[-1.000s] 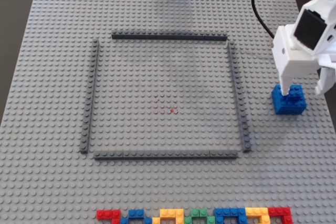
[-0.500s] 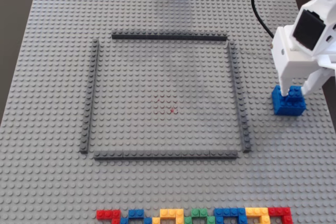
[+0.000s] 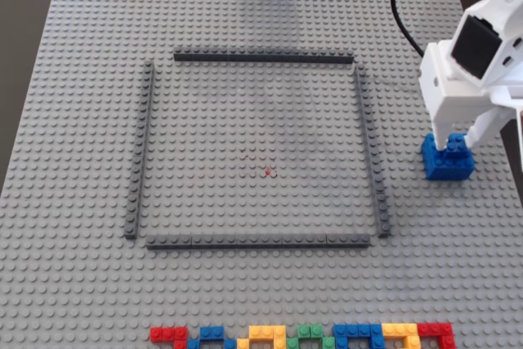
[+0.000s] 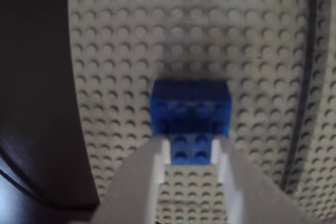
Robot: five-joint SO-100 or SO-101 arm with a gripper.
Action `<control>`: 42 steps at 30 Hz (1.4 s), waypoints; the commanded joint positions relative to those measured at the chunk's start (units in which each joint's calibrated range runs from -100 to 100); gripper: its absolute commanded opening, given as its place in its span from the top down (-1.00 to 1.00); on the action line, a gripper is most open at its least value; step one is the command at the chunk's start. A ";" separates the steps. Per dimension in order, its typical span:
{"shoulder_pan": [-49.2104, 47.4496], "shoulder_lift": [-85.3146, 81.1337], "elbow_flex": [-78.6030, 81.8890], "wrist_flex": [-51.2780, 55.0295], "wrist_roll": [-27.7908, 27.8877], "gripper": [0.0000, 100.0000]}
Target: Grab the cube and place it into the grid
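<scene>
1. In the fixed view I see the grid (image 3: 150,153) as four thin dark grey strips that leave small gaps at the corners, enclosing bare studded plate with faint red dots (image 3: 268,172) at its middle.
2. The grey baseplate (image 3: 82,284) runs close to the dark desk (image 3: 20,55) on its left and top edges; a wide strip of open studs lies between the grid's right strip and the cube.
3. The cube (image 3: 447,162) stands outside the grid, to the right of its right-hand strip, near the baseplate's right edge.
4. It is bright blue, glossy and studded, with a smaller raised brick on top.
5. In the wrist view my white end effector (image 4: 191,148) has its two fingers set either side of that raised brick, touching it, so I read it as closed on the cube (image 4: 190,109).
6. A flat row of red, blue, yellow and green bricks (image 3: 302,336) lies along the bottom edge.
</scene>
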 commanded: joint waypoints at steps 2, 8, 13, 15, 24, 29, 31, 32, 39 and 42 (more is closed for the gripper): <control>0.40 -10.96 -0.73 1.98 0.73 0.86; 0.91 -19.21 0.99 3.30 2.64 0.86; 3.05 -27.81 7.88 1.98 5.71 0.86; 4.23 -30.48 11.14 1.00 6.79 0.85; 10.12 -39.68 25.82 -4.57 10.06 0.86; 12.77 -41.23 34.34 -9.50 11.43 0.85; 13.29 -41.23 36.88 -10.97 11.77 0.85; 13.51 -41.23 37.97 -11.75 11.87 0.85; 14.10 -38.65 40.69 -15.22 12.70 0.85; 14.25 -36.76 39.78 -15.71 13.04 0.85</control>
